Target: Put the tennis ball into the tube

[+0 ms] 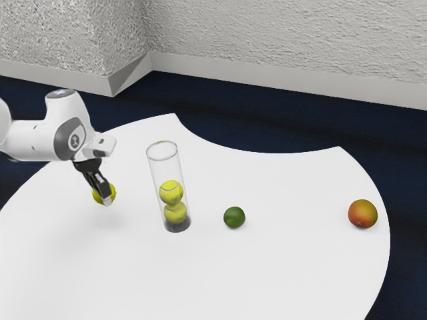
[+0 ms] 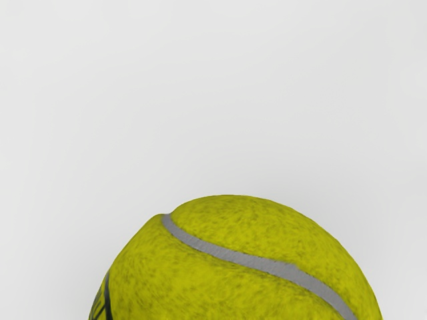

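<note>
One tennis ball [image 1: 113, 194] is pinched in the black gripper [image 1: 104, 195] in the exterior view, with one dark finger running down across its near face. The white arm [image 1: 27, 140] reaches in from the exterior view's left, its last stretch close to level, and the bulky hand [image 1: 70, 137] hangs from its end. The hand points down, and the fingers slant so that their tips lean toward the exterior view's right. A faint shadow lies under the gripper on the white table [image 1: 267, 280], and the held ball is clear of the surface.

The clear tube [image 1: 167, 170] stands upright near the gripper, on the exterior view's right of it and apart from the held ball. Its open mouth is higher in the view than the fingertips. Inside, toward its dark base, an upper ball [image 1: 171, 192] sits on a lower ball [image 1: 175, 213]. Farther from the gripper, just past the tube, rests a small green fruit [image 1: 234, 217]; farthest from it, near the table's edge, is a red-orange fruit [image 1: 363, 214].

In the wrist view, the held ball swells close under the hand, yellow-green with a grey seam curving over it and some dark marking on one flank. Past it lies the pale, plain tabletop.
</note>
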You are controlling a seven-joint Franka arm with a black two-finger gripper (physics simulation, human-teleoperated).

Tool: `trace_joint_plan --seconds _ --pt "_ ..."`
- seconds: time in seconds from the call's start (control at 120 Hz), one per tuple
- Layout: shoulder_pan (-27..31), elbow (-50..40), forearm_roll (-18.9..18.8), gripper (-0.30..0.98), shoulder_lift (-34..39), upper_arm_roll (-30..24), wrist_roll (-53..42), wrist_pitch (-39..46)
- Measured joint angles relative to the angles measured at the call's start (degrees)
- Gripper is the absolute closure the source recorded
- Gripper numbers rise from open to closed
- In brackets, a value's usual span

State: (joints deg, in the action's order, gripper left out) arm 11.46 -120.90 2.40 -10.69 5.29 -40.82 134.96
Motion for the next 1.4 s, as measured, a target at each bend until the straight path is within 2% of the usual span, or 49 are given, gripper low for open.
trace_joint_plan --seconds 0.325,0.442,0.625,0.792,1.008,1.2,1.4 --pt "-0.3 1.2 -0.1 0.63 14.0 -4.5 1.6 -8.7" --pt "0.0 4.4 0.4 0.54 15.5 -6.5 1.7 -12.9" --pt "-0.7 9.1 2.2 0.45 15.3 -9.9 1.1 -18.4" --pt "-1.1 12.1 3.6 0.42 14.5 -11.9 0.4 -21.6" --pt "-0.9 16.6 5.3 0.4 10.0 -15.0 -0.4 -24.0" --pt "-2.6 18.4 5.8 0.39 7.8 -15.3 -1.0 -24.7" --pt "-1.2 19.2 5.8 0.39 7.2 -15.2 -1.4 -24.8"
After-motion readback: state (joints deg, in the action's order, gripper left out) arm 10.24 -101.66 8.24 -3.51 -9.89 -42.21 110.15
